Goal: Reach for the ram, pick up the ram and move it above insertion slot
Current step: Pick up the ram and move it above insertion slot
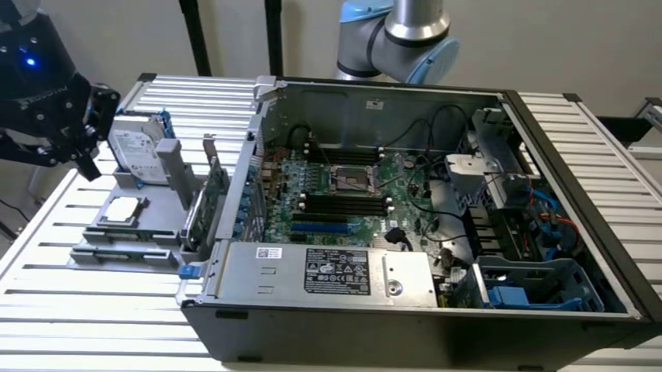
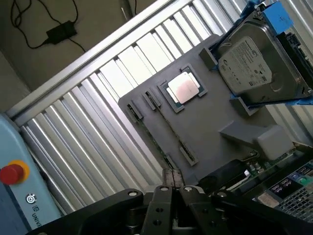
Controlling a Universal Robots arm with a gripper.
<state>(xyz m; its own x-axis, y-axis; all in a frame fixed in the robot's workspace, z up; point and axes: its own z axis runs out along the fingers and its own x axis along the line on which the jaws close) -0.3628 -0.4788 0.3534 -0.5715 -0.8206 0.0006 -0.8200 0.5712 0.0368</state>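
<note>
One gripper point(image 1: 62, 147) hangs at the exterior view's left, above and outside the grey tray point(image 1: 114, 232). In the wrist view its fingertips point(image 2: 165, 178) appear to meet, with nothing between them.

On the tray lie a CPU point(image 2: 183, 89) and, farther back, a hard drive point(image 1: 139, 151). The ram point(image 2: 154, 142) is judged to be the thin dark strip set on edge in the tray's long groove, between end clips, just beside the CPU and directly ahead of the fingertips.

Right of the tray stands a green card point(image 1: 215, 194), then the open case point(image 1: 414, 310) with the black slots point(image 1: 346, 205) on its board.

The reach is judged barely begun. A good approach spreads the fingers first, sets them across the strip's flat faces near mid-length, and descends vertically, clear of the clips and the CPU.
</note>
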